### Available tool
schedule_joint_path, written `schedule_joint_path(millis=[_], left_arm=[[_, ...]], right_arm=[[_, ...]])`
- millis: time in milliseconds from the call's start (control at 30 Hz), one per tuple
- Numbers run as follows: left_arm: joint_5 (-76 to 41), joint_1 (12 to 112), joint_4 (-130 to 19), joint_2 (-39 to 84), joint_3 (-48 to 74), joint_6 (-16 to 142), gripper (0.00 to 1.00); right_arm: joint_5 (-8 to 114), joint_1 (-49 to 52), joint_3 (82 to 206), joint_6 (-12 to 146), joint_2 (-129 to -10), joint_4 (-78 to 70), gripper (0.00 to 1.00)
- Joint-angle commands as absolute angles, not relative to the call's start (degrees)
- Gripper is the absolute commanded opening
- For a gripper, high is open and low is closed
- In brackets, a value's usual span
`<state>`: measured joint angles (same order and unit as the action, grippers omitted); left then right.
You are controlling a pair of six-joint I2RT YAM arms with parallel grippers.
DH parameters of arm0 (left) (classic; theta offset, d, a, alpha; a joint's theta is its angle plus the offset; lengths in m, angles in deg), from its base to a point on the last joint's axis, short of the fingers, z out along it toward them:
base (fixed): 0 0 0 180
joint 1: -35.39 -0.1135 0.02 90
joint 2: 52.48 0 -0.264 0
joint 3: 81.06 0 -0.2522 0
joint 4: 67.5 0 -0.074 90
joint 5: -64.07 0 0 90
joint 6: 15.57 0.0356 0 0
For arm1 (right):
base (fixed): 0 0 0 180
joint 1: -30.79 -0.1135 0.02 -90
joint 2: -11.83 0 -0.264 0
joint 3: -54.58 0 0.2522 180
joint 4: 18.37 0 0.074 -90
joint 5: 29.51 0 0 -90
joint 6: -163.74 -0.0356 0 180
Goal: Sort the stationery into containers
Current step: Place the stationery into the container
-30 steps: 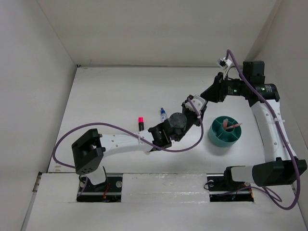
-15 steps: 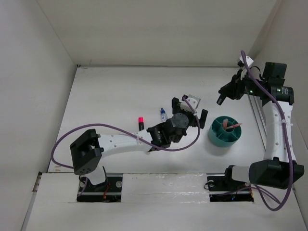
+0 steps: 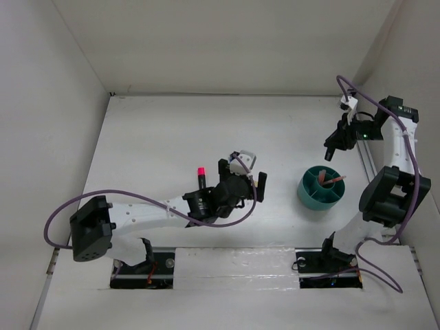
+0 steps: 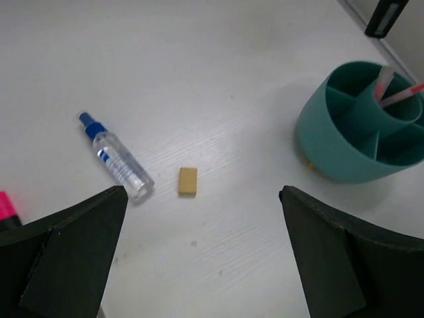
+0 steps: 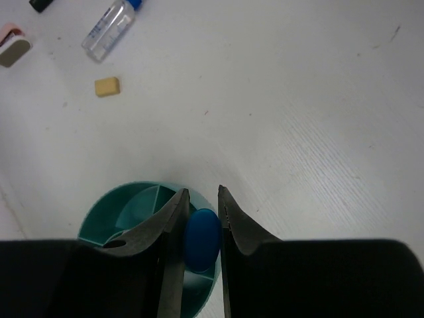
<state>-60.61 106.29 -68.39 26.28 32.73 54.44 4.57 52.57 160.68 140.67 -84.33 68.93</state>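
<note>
My right gripper (image 5: 202,199) is shut on a blue-capped highlighter (image 5: 202,240), held above the far rim of the teal cup (image 5: 112,215). In the top view that gripper (image 3: 333,146) hangs just beyond the cup (image 3: 309,196), which holds pink pens (image 3: 334,180). My left gripper (image 4: 199,265) is open and empty, well above the table. Ahead of it lie a tan eraser (image 4: 188,181) and a clear blue-capped bottle (image 4: 119,159), with the cup (image 4: 331,142) at the right. A pink-capped highlighter (image 3: 201,174) lies left of the left gripper (image 3: 240,180).
A pinkish stapler (image 5: 13,48) shows at the top-left edge of the right wrist view, near the eraser (image 5: 106,86) and bottle (image 5: 107,28). White walls close in the table on the left, back and right.
My left gripper opened wide and drew back toward the near left. The right arm swung right with the blue-capped highlighter and now hangs beside the cup.
</note>
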Motion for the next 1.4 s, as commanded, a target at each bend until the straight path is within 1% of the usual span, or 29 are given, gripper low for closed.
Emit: schedule_joint_path(millis=[0, 167, 367, 667, 700, 800, 833, 1000, 1100, 1133, 1167, 1333, 1367], left_arm=[[-60.12, 106.41, -66.66, 21.27, 36.65, 51.75, 1.00], [-62.49, 106.41, -63.94, 18.54, 38.33, 51.23, 1.00], [-65.57, 106.41, -61.91, 15.90, 38.95, 47.73, 1.00], [-66.10, 106.41, -59.27, 14.75, 38.42, 45.95, 1.00], [-66.10, 106.41, -58.58, 14.75, 38.42, 45.95, 1.00], [-66.10, 106.41, -58.05, 14.75, 38.42, 45.95, 1.00], [-66.62, 106.41, -58.04, 14.23, 38.42, 45.43, 1.00], [-68.90, 106.41, -55.94, 13.70, 38.42, 44.90, 1.00], [-69.44, 106.41, -55.93, 12.65, 38.42, 43.59, 1.00], [-69.44, 106.41, -55.93, 12.64, 38.42, 43.58, 1.00], [-70.05, 106.41, -55.93, 12.12, 38.42, 42.97, 1.00], [-71.99, 106.41, -55.33, 11.59, 38.95, 40.42, 1.00], [-71.99, 106.41, -55.32, 11.59, 38.95, 39.63, 1.00]], right_arm=[[1.34, 52.85, 163.62, 147.83, -83.97, 74.58, 0.00], [0.64, 52.16, 163.09, 147.83, -85.11, 74.58, 0.00], [3.18, 50.57, 160.37, 147.83, -85.11, 74.58, 0.00], [3.80, 51.10, 156.67, 149.41, -85.64, 74.58, 0.00], [3.80, 51.10, 156.06, 149.93, -85.64, 74.58, 0.04], [3.80, 51.62, 155.35, 150.46, -85.64, 74.58, 0.10], [3.80, 51.62, 154.83, 150.47, -85.64, 74.58, 0.13], [4.86, 51.62, 153.51, 151.52, -85.64, 74.58, 0.17], [5.38, 51.62, 152.37, 152.05, -85.64, 74.58, 0.25], [5.38, 52.15, 152.37, 152.57, -85.64, 74.58, 0.31], [5.38, 52.15, 151.67, 152.58, -85.64, 74.58, 0.43], [4.25, 52.15, 151.66, 153.19, -84.06, 74.58, 0.70], [4.24, 52.67, 151.66, 153.19, -84.05, 74.58, 0.77]])
